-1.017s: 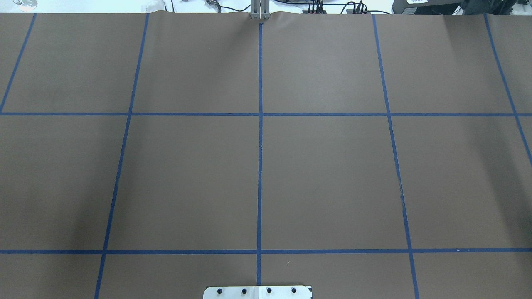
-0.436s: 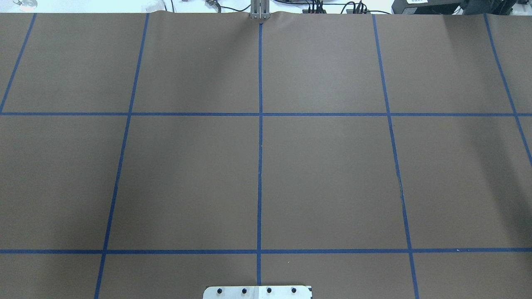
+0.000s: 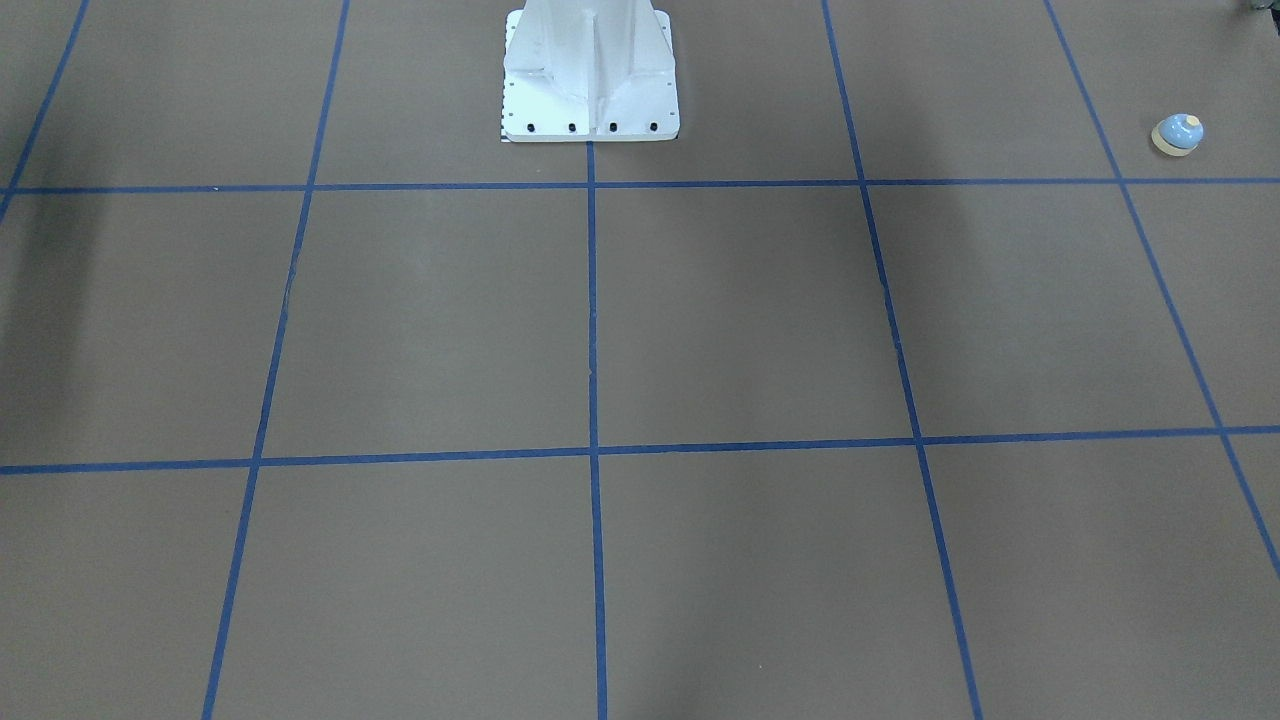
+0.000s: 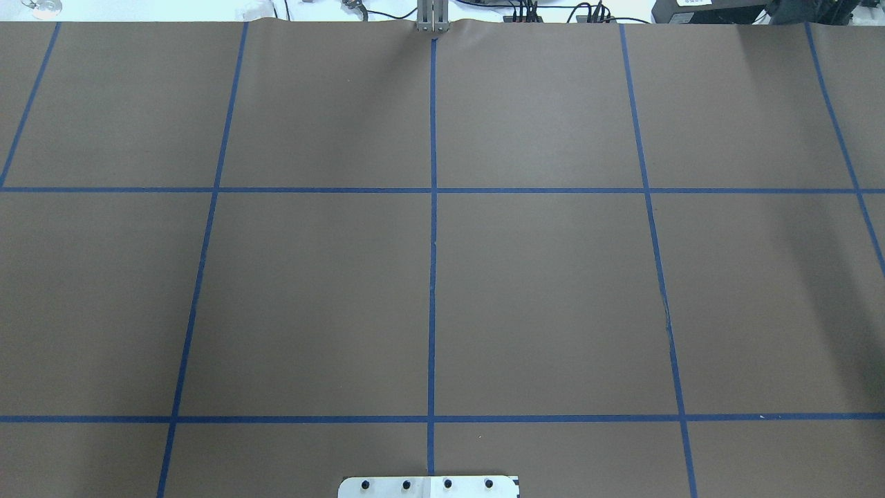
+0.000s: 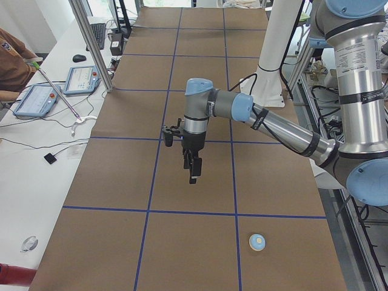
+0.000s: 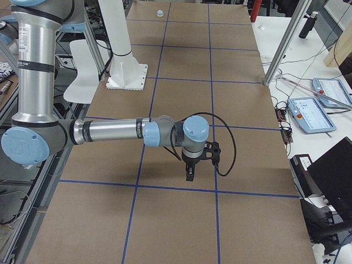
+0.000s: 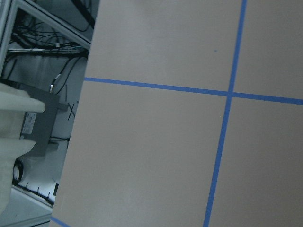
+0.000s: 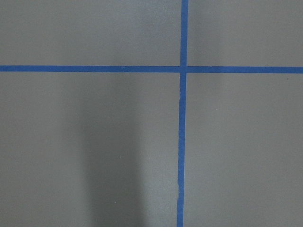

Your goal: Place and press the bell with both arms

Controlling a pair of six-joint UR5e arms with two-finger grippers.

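A table (image 4: 553, 277) under brown paper is filling every view, with blue tape (image 4: 433, 277) dividing it into large squares. The left arm (image 5: 285, 124) is reaching out low over the table's middle, and the right arm (image 6: 110, 131) is doing the same at the table's other end. Each upright tube is carrying a white label (image 5: 356, 57), but its writing is too small to read. A white pedestal (image 3: 590, 70) is standing bolted at the robot's edge of the table. The left gripper (image 5: 193, 176) is hanging above the paper, tilted at a slant, and the right gripper (image 6: 190, 176) is hanging straight down. Both show only in the side views; the left one's jaws are standing open, but I cannot tell how the right one's jaws are standing. The bell (image 3: 1177, 133) is sitting upright on the paper at the robot's far left, inside a square close to the robot's edge, well apart from both grippers.
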